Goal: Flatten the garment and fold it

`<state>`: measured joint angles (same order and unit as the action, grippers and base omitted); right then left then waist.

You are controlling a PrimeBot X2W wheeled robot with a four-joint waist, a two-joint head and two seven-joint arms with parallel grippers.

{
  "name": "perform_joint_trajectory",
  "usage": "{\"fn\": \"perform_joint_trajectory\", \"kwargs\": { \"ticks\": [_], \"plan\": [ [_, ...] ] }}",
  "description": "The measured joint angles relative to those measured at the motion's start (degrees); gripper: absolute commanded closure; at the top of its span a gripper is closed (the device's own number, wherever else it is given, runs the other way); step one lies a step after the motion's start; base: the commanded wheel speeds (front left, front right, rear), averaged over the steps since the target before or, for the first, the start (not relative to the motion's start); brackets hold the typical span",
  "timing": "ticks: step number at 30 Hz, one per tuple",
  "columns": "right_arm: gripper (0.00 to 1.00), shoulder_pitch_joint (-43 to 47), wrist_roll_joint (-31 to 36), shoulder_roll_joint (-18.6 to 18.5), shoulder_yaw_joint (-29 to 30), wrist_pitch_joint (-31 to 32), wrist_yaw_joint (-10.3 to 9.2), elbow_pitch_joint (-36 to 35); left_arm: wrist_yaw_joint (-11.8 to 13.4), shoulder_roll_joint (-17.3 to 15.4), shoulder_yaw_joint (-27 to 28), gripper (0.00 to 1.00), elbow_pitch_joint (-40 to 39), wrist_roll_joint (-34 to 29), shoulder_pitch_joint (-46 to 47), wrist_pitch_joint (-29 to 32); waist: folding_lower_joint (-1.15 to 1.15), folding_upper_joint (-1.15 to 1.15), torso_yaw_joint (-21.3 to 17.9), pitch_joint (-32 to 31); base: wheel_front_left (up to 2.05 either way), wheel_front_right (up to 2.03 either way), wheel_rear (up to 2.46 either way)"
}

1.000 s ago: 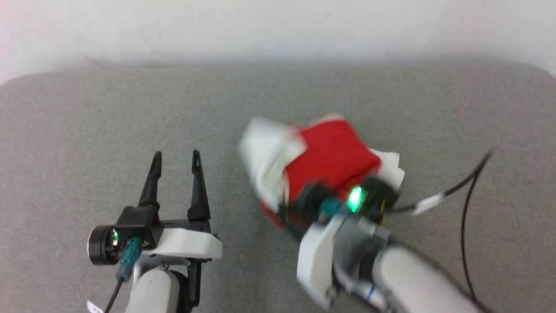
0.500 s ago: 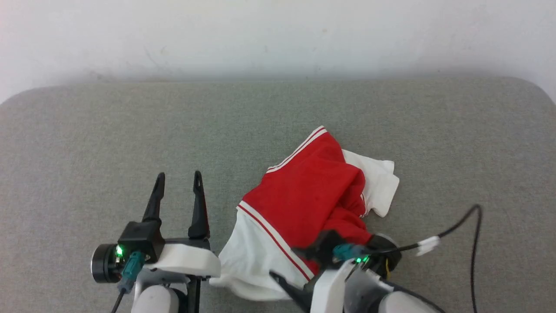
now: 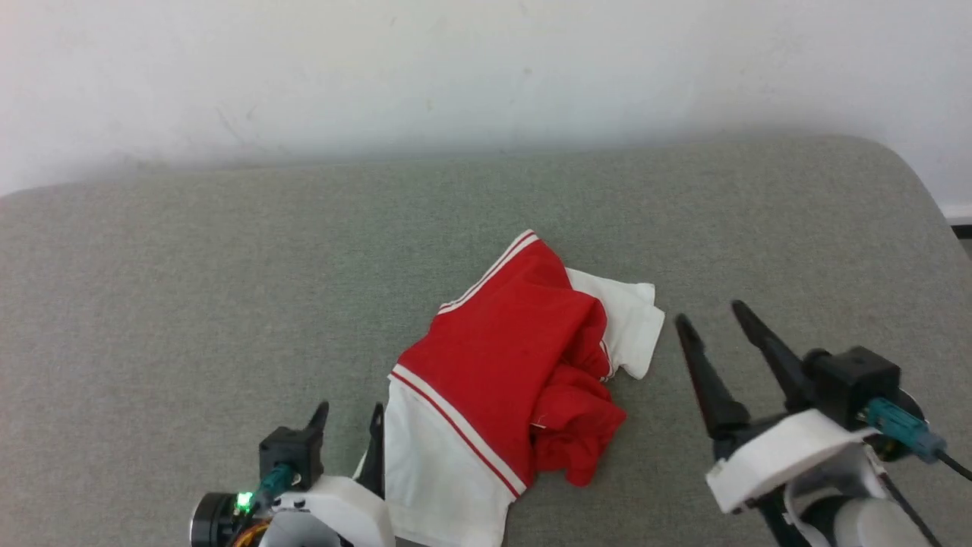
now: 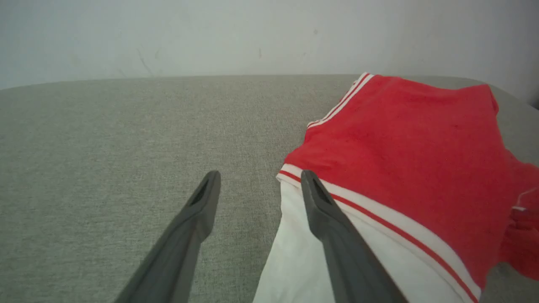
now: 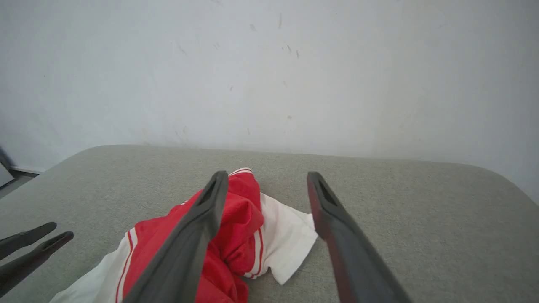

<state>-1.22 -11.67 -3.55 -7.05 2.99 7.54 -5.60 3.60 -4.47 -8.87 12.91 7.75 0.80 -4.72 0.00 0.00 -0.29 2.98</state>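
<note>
The grey surface is viewed from above by the head camera, toward the wall. The left wrist camera is held fairly low above it, the right one higher; the garment is shared by all.

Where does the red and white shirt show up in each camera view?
Head view: the shirt lies crumpled at lower centre.
Left wrist view: the shirt covers the right half.
Right wrist view: the shirt sits at lower left of centre, partly behind a dark finger.
Shared landmark: the striped trim at the shirt's far corner.
</note>
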Motion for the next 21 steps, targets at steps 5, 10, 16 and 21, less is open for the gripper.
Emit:
{"fn": "perform_joint_trajectory", "kwargs": {
  "ticks": [5, 10, 16, 21],
  "plan": [
    [0.00, 2.5, 0.9, 0.3, 4.0, 0.1, 0.00, -0.3, 0.5, -0.3, 0.0, 0.00, -0.7, 1.0, -2.8, 10.8, 0.00, 0.00, -0.8, 0.6, 0.00, 0.00, 0.00],
    [0.00, 3.0, -0.9, 0.4, 5.4, 0.0, 0.00, -0.3, 1.0, -0.8, -0.4, 0.00, -4.8, 2.6, -6.4, 21.9, 0.00, 0.00, -1.8, 1.1, 0.00, 0.00, 0.00],
    [0.00, 3.0, -2.1, 0.4, 4.9, -0.1, 0.00, 0.5, 1.0, -1.2, -1.0, 0.07, -8.8, 3.8, -7.5, 29.0, 0.00, 0.00, -2.3, 1.7, 0.00, 0.00, 0.00],
    [0.00, 3.0, -2.0, 0.4, 4.7, 0.0, 0.00, 1.6, 1.1, -1.2, -1.2, 1.00, -9.6, 3.9, -7.4, 29.9, 0.00, 0.00, -2.2, 2.2, 0.00, 0.00, 0.00]
  ]
}}
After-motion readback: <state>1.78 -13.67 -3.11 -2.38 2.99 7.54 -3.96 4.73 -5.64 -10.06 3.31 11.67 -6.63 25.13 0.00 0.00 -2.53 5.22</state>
